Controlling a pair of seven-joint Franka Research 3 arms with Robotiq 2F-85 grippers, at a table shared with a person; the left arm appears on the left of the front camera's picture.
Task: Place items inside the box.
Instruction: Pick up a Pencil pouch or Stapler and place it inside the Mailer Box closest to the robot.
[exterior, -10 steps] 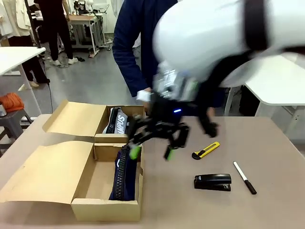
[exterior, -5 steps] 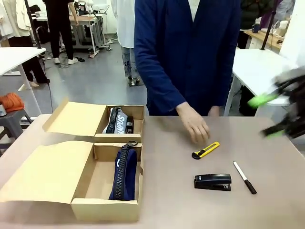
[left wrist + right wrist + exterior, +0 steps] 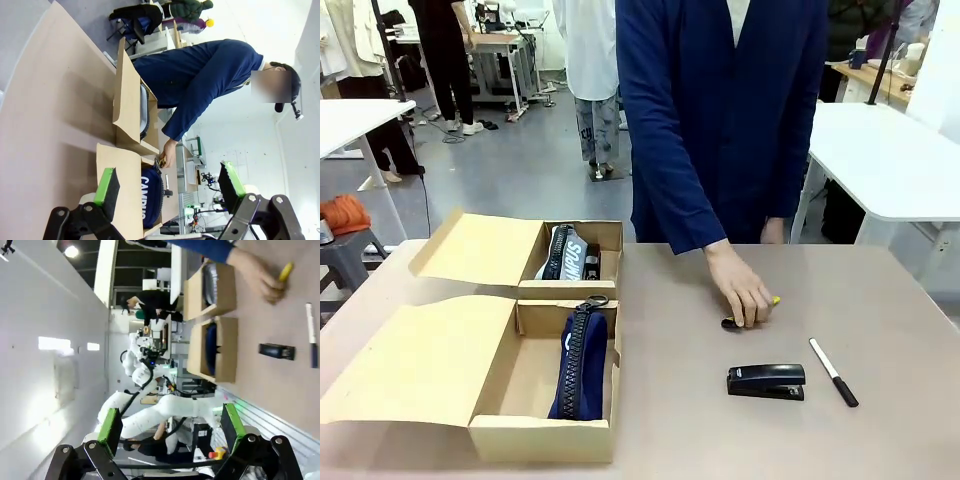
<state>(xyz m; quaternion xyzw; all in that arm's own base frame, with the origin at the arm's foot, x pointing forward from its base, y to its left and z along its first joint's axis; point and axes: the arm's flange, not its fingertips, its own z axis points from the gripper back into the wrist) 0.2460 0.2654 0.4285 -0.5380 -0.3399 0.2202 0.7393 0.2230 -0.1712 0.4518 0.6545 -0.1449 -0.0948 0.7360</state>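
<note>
Cardboard box point(image 3: 540, 438) open-topped, stapler point(image 3: 766, 382) well apart, marker point(image 3: 833, 371) beside it

The person point(image 3: 720, 120) wears a navy long-sleeved coat, open at the neck over a white top; the sleeve point(image 3: 665, 160) runs down to the wrist. The left gripper point(image 3: 169, 182) has black angular fingers w/ silver bolts at the joints and bright green pads point(image 3: 106, 181). The right gripper point(image 3: 170, 424) has the same build. Beyond it are white rounded arm links point(image 3: 165, 412), prob. the left arm.
</note>
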